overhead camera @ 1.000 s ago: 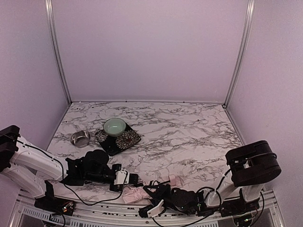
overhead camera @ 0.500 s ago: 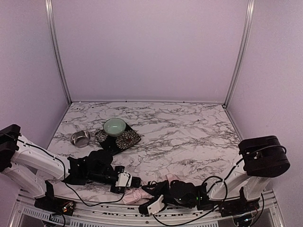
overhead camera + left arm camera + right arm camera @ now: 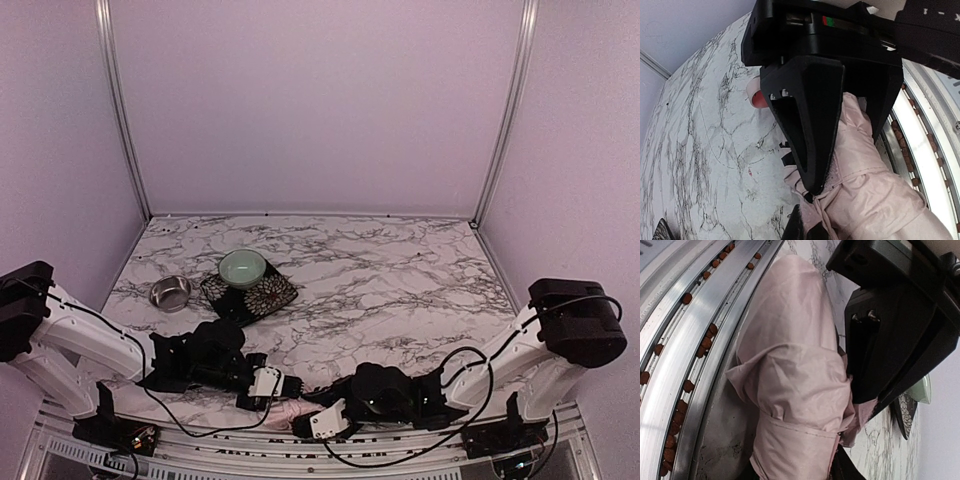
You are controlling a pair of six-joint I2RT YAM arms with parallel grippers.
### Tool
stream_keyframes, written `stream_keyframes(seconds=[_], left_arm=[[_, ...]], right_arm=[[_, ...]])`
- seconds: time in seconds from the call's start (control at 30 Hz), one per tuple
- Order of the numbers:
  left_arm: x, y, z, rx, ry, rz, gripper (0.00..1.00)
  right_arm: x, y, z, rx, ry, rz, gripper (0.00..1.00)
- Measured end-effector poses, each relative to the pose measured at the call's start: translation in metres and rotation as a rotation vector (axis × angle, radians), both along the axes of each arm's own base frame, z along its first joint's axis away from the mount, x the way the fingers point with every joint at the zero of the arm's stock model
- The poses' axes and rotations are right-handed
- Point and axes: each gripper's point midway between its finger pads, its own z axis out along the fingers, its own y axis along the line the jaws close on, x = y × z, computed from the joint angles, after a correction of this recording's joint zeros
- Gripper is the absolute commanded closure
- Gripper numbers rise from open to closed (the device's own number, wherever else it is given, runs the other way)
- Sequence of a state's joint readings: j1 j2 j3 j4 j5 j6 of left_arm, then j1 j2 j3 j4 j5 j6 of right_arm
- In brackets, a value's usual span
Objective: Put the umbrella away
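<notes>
The umbrella (image 3: 292, 409) is a bunched pale pink bundle lying at the table's near edge, between my two grippers. My left gripper (image 3: 283, 386) comes at it from the left. In the left wrist view the black fingers (image 3: 810, 130) meet at their tips (image 3: 813, 189), shut on a fold and thin cord of the pink fabric (image 3: 865, 185). My right gripper (image 3: 318, 418) lies low at the edge, reaching in from the right. In its wrist view the bundle (image 3: 800, 375) presses against one black finger (image 3: 885, 355); the other finger is hidden behind the fabric.
A pale green bowl (image 3: 243, 267) sits on a dark floral mat (image 3: 262, 296) at mid-left, with a small steel bowl (image 3: 171, 292) to its left. Metal rails (image 3: 690, 335) run along the near edge beside the umbrella. A small pale and red round piece (image 3: 756, 95) lies on the marble.
The right arm's elbow has swung out to the right, and its gripper has turned in place at the near edge. The left gripper crept slightly toward the near edge. The umbrella is more covered.
</notes>
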State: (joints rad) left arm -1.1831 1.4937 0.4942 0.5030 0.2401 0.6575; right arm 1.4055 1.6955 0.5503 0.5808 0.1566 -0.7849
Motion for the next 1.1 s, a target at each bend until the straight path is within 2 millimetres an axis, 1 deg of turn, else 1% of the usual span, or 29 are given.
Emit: stream_keyframes(seconds=[0.17,0.3,0.4,0.47,0.53,0.63,0.7,0.8,0.97,1.0,1.03,1.07,1.1], left_arm=[[0.007,-0.001,-0.001,-0.014,0.022,0.05,1.0],[0.033,0.001,-0.002,-0.066,0.106,0.145,1.0],[0.052,0.003,-0.013,-0.075,0.151,0.202,1.0],[0.061,0.0,-0.023,-0.069,0.173,0.219,1.0],[0.068,-0.008,-0.031,-0.064,0.188,0.219,1.0],[0.074,-0.021,-0.044,-0.051,0.204,0.205,1.0],[0.077,-0.027,-0.048,-0.049,0.201,0.195,1.0],[0.079,-0.035,-0.048,-0.057,0.184,0.179,1.0],[0.084,-0.039,-0.048,-0.067,0.147,0.191,1.0],[0.087,-0.039,-0.048,-0.068,0.135,0.202,0.99],[0.09,-0.038,-0.048,-0.068,0.125,0.219,0.91],[0.095,-0.036,-0.048,-0.067,0.114,0.24,0.8],[0.102,-0.035,-0.048,-0.066,0.095,0.27,0.74]], right_arm=[[0.001,-0.002,0.0,-0.013,0.041,-0.012,1.0],[-0.001,-0.008,0.006,-0.061,0.104,0.015,1.0],[0.001,-0.009,0.007,-0.109,0.156,0.014,1.0],[0.001,-0.009,0.006,-0.14,0.187,0.005,1.0],[0.001,-0.009,0.002,-0.171,0.21,-0.004,1.0],[0.003,-0.008,-0.002,-0.205,0.247,-0.02,1.0],[0.004,-0.009,-0.004,-0.221,0.273,-0.029,1.0],[0.005,-0.009,-0.006,-0.239,0.311,-0.038,1.0],[0.01,-0.008,-0.01,-0.264,0.35,-0.055,1.0],[0.013,-0.006,-0.011,-0.27,0.357,-0.063,1.0],[0.017,-0.005,-0.013,-0.28,0.366,-0.074,1.0],[0.021,-0.005,-0.016,-0.288,0.371,-0.086,1.0],[0.024,-0.005,-0.016,-0.29,0.381,-0.094,1.0]])
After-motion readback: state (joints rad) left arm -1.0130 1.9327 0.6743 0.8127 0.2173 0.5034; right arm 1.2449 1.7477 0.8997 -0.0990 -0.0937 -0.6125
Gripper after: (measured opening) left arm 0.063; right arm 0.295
